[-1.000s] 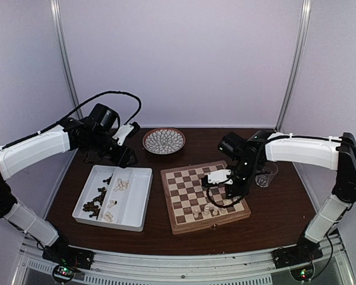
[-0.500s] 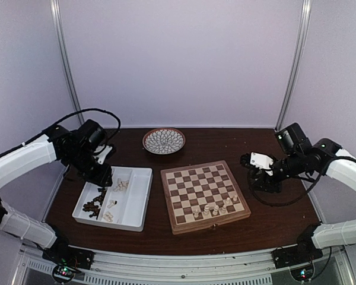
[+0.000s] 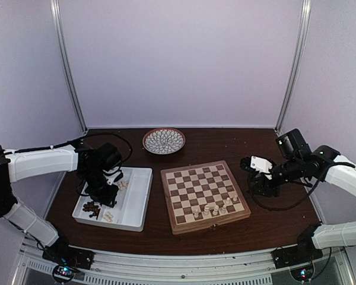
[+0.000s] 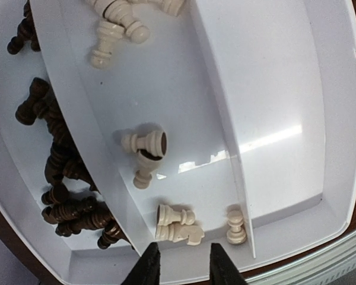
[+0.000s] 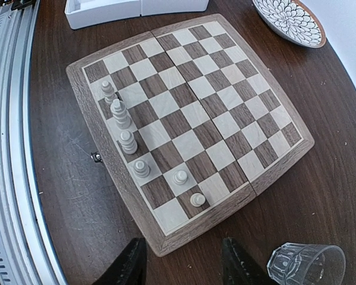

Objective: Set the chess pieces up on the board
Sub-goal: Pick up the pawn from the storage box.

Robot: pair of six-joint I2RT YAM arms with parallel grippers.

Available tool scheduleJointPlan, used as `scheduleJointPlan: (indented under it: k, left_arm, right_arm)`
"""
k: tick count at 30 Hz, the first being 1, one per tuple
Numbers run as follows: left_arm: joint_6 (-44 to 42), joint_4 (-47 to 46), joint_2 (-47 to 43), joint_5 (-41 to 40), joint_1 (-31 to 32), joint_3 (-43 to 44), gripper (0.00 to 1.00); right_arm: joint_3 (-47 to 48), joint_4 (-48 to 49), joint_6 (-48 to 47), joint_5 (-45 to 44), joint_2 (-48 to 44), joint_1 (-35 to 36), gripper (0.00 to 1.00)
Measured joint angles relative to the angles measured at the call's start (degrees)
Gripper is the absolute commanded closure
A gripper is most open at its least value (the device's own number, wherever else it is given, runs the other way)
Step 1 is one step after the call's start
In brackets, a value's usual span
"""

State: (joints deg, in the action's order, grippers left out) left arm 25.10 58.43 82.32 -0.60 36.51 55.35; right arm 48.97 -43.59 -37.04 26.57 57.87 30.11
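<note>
White tray (image 4: pixel 285 119) at the left of the overhead view has dark brown pieces (image 4: pixel 62 166) in one section and cream pieces (image 4: pixel 143 142) in the next. The left gripper (image 4: pixel 185 267) hovers over it, jaws narrow, gripping nothing. Board (image 3: pixel 193 181) sits mid-frame with six cream ones (image 5: pixel 121 116) standing along one edge, and the right gripper (image 5: pixel 184 261) beside it is part open, nothing in it.

Enclosure closed on three sides. Back wall (image 3: pixel 178 59) plain, matte, pale lilac-white. Left wall (image 3: pixel 21 71) and right wall (image 3: pixel 341 71) are the same. Slim metal uprights (image 3: pixel 68 65) stand at both back corners, leaning slightly outward toward the top. Tabletop (image 3: pixel 202 142) is dark brown wood, grain visible close up, faint sheen. Grey metal rail (image 3: pixel 178 262) runs along the near edge. Light soft and even, shadows weak.
</note>
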Motion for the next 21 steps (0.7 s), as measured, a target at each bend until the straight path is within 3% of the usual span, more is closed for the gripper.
scheduleJointPlan:
  k: [13,21]
  left_arm:
    - [-0.1,-4.7,12.9,-6.3,0.2,3.1,0.6]
    - [0.8,-5.7,17.0,-9.5,0.2,3.7,0.66]
  right_arm:
    - [-0.3,0.3,-0.2,0.5,-0.1,0.0,0.53]
    - [-0.3,0.4,-0.3,0.5,0.0,0.0,0.53]
